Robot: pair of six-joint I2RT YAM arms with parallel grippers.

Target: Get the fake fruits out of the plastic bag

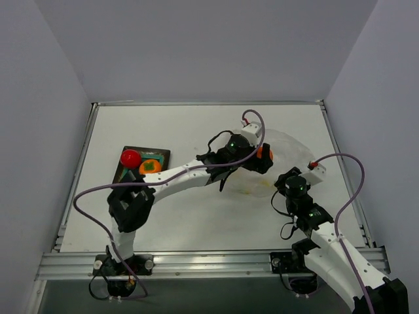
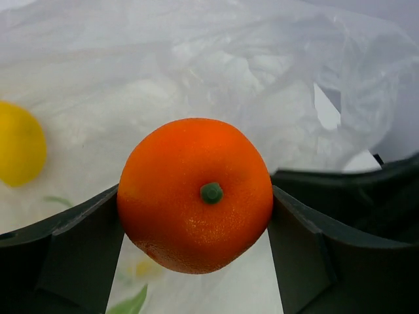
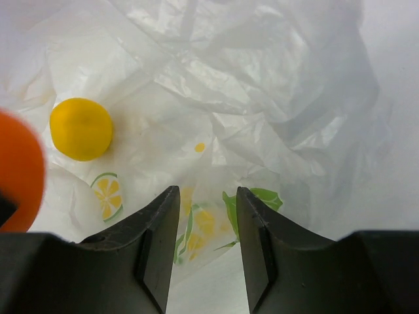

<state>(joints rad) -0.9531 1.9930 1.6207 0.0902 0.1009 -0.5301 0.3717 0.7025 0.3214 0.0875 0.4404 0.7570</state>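
My left gripper point(image 2: 196, 212) is shut on an orange fake fruit point(image 2: 196, 193) with a small green stem, holding it just above the plastic bag point(image 2: 196, 65). In the top view this fruit point(image 1: 264, 153) sits at the left gripper point(image 1: 260, 159), over the bag point(image 1: 291, 154). A yellow fruit point(image 3: 81, 129) lies inside the bag point(image 3: 262, 98); the left wrist view shows the same yellow fruit point(image 2: 19, 152) at its left edge. My right gripper point(image 3: 206, 216) stands open at the bag's near edge, with printed film showing between its fingers. The held orange fruit point(image 3: 16, 173) shows at the left edge.
A dark square plate point(image 1: 160, 154) lies left of the bag with a red fruit point(image 1: 130, 157) and an orange fruit with a green calyx point(image 1: 150, 166) on it. White walls enclose the table on three sides. The right arm point(image 1: 308, 212) reaches in from the near right.
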